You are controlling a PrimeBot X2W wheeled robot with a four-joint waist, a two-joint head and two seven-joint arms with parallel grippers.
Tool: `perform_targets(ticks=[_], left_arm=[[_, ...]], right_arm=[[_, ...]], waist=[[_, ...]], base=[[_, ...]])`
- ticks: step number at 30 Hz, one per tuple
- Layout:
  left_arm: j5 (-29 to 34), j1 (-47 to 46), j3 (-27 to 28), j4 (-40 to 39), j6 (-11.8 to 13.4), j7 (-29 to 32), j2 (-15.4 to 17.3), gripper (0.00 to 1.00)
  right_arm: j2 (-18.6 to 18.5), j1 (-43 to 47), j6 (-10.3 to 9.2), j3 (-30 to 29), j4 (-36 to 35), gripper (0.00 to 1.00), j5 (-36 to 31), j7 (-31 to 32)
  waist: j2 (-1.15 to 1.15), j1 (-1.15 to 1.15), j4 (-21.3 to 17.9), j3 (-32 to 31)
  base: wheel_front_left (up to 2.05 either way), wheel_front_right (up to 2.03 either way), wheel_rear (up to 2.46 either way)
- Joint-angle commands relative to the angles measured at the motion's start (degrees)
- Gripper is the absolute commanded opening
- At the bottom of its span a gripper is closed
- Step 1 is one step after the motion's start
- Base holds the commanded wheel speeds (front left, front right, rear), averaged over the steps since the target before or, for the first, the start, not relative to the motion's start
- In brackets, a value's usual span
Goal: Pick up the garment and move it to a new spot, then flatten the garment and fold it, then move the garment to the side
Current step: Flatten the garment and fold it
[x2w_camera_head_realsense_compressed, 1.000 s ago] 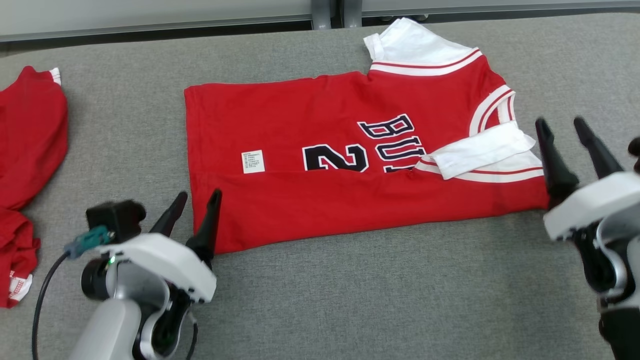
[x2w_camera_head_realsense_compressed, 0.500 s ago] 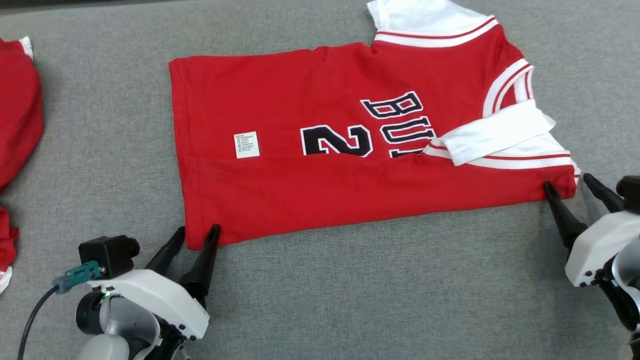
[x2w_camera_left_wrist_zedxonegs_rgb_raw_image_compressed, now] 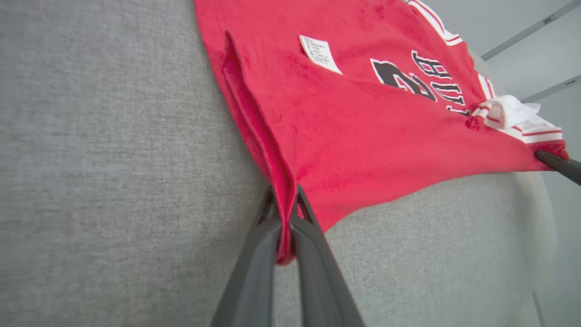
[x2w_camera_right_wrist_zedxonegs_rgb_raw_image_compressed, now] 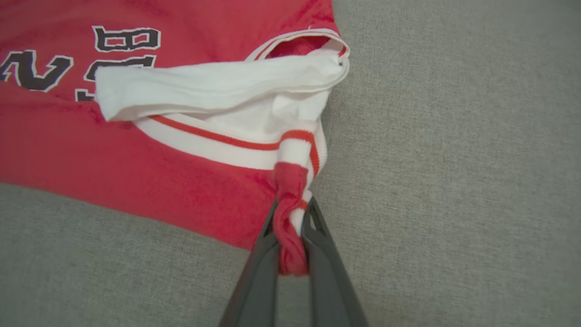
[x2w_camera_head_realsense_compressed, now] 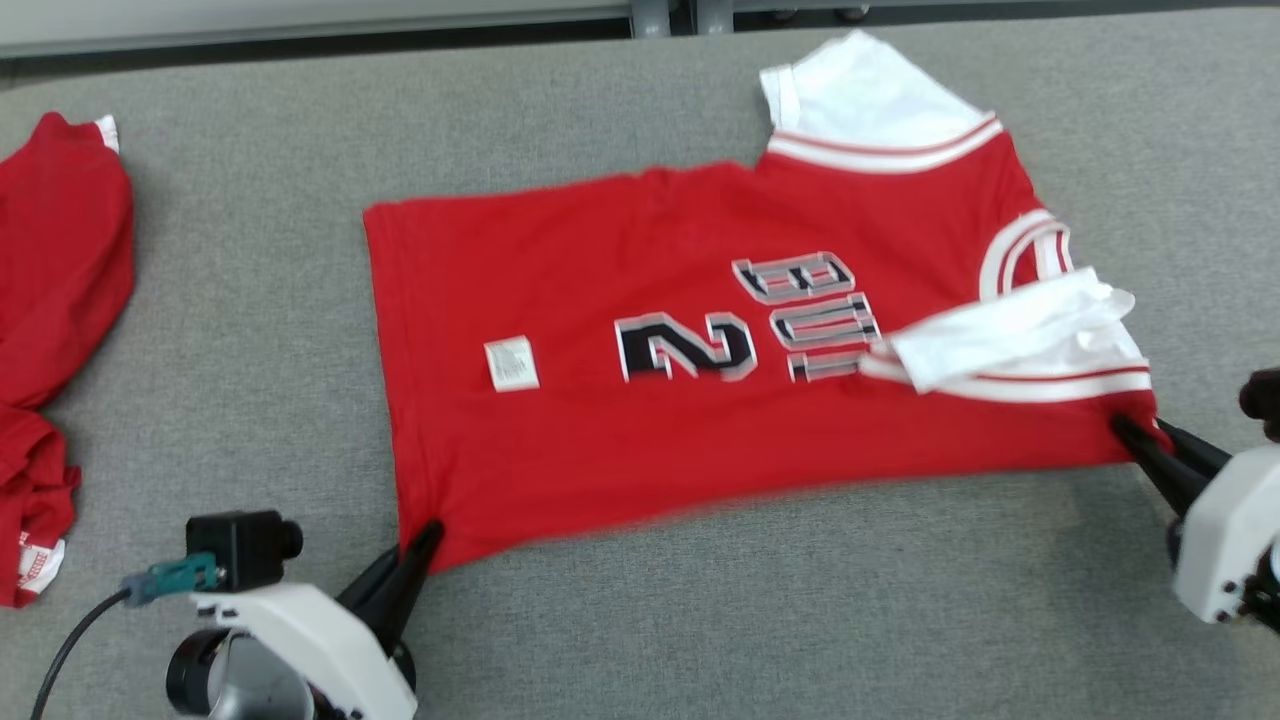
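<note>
Across the middle of the grey table (x2w_camera_head_realsense_compressed: 700, 620): red jersey (x2w_camera_head_realsense_compressed: 600, 290), spread front up, hem to the left, neck end to the right. On the chest, a black 2 (x2w_camera_head_realsense_compressed: 685, 345) and black letters beside it, both cut off along their near side by a fold in the cloth. On the red toward the hem, a small white label (x2w_camera_head_realsense_compressed: 511, 363). At the far right corner, far sleeve (x2w_camera_head_realsense_compressed: 870, 95), white, lying flat. At the near right, near sleeve (x2w_camera_head_realsense_compressed: 1005, 330), also white, folded in over the ends of the letters. At the near left corner of the jersey, left gripper (x2w_camera_head_realsense_compressed: 418, 540), closed tight on the hem corner. Red cloth pinched between both fingers and bunched into a ridge running away from them, plain in the left wrist view. At the near right corner, right gripper (x2w_camera_head_realsense_compressed: 1140, 435), likewise clamped on cloth. Twisted wad of red shoulder fabric and white-and-red trim squeezed between its fingers, clear in the right wrist view. Between the two grips, near edge of the jersey drawn fairly straight. Somewhat blurred in the head view. Well apart, at the far left of the table, second garment (x2w_camera_head_realsense_compressed: 60, 260), red with white trim, crumpled. On the left wrist, a small black camera (x2w_camera_head_realsense_compressed: 240, 540) with a teal plug and a dark cable.
</note>
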Motion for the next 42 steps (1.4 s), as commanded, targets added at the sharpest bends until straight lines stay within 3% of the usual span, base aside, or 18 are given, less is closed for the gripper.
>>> perform_targets(ticks=[1, 6, 9, 10, 11, 12, 18, 21, 23, 25, 32, 41, 42], left_arm=[[-1.3, 2.9, 0.9, -3.4, 0.3, 1.5, 1.8, 0.00], [-3.4, 8.4, 1.3, -9.1, 0.9, 4.3, 3.8, 0.00], [-3.8, 11.5, 1.0, -11.4, 1.8, 4.7, 3.9, 0.00], [-3.8, 12.2, 0.9, -11.6, 2.2, 4.3, 3.4, 0.00], [-3.8, 13.0, 0.7, -11.9, 2.6, 3.9, 2.9, 0.32], [-3.6, 13.7, 0.4, -12.3, 2.7, 3.6, 2.6, 0.99], [0.7, 12.2, 3.0, -16.7, 5.1, 1.9, 5.4, 1.00], [3.0, 3.8, 4.6, -18.9, 5.6, 4.3, 8.1, 1.00], [3.0, -2.7, 3.8, -18.1, 5.2, 6.5, 7.9, 1.00], [4.2, -10.3, 2.9, -15.7, 5.0, 8.3, 7.9, 1.00], [6.0, -30.2, -1.8, -4.0, 1.6, 11.2, 4.3, 1.00], [4.8, -37.0, -7.6, 5.6, -3.6, 12.5, 0.0, 1.00], [4.3, -37.0, -8.1, 5.8, -4.2, 12.7, -0.5, 0.86]], right_arm=[[-3.4, 2.5, -0.01, -0.8, -2.4, 0.00, 2.6, 3.3], [-8.0, 6.9, -0.01, -0.7, -5.9, 0.00, 6.6, 8.9], [-8.9, 9.4, -0.01, -0.7, -7.0, 0.00, 7.8, 10.4], [-8.8, 9.8, -0.01, -0.6, -7.1, 0.19, 7.8, 10.1], [-8.5, 10.0, -0.01, -0.6, -7.3, 0.42, 7.5, 9.7], [-8.2, 10.1, -0.01, -0.7, -7.5, 1.00, 7.4, 9.3], [-10.2, 6.1, 0.00, -4.5, -13.9, 1.00, 7.5, 8.6], [-12.0, -2.9, 0.00, -5.5, -17.6, 1.00, 6.9, 11.1], [-11.6, -8.9, -0.01, -5.1, -17.2, 1.00, 6.4, 13.1], [-12.2, -16.0, -0.01, -3.6, -15.9, 1.00, 4.1, 15.5], [-9.2, -37.1, -0.01, 1.9, -4.9, 1.00, -1.3, 20.0], [-6.5, -46.1, -0.01, 6.4, 8.4, 1.00, -4.0, 20.0], [-6.1, -46.0, -0.01, 6.8, 9.5, 1.00, -3.7, 19.9]], waist=[[0.00, 0.00, -0.6, -1.8], [0.00, 0.00, -0.9, -1.1], [0.00, 0.00, -1.0, 0.3], [0.00, 0.00, -1.1, 0.6], [0.00, 0.00, -1.2, 0.9], [0.00, 0.00, -1.3, 1.1], [0.00, 0.00, -0.9, 3.0], [0.00, 0.00, 0.4, 6.9], [0.00, 0.00, 1.6, 9.8], [0.00, 0.00, 3.0, 13.1], [0.00, 0.00, 8.3, 21.3], [0.00, 0.00, 11.9, 23.6], [0.00, 0.00, 12.0, 23.5]], base=[[0.00, 0.00, 0.00], [0.00, 0.00, 0.00], [0.00, 0.00, 0.00], [0.00, 0.00, 0.00], [0.00, 0.00, 0.00], [0.00, 0.00, 0.00], [0.00, 0.00, 0.00], [0.00, 0.00, 0.00], [0.00, 0.00, 0.00], [0.00, 0.00, 0.00], [0.00, 0.00, 0.00], [0.00, 0.00, 0.00], [0.00, 0.00, 0.00]])
